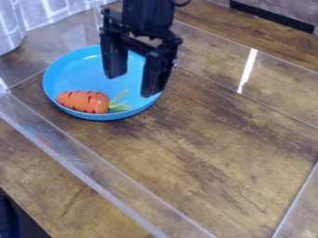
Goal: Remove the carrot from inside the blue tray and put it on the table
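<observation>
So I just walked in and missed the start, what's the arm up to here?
The arm's gripper hangs open and pointing down over the blue tray, holding nothing. The carrot lies inside the tray near its front rim, leafy end to the right, not yet grasped. The table is where it should end up.

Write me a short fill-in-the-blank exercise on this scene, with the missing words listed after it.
1. The carrot lies inside the ____ tray.
2. The gripper hangs above the tray with its jaws ____.
3. The carrot's leafy top is coloured ____.
4. The tray rests on a table made of dark ____ planks.

Missing words: blue; open; green; wood
</observation>
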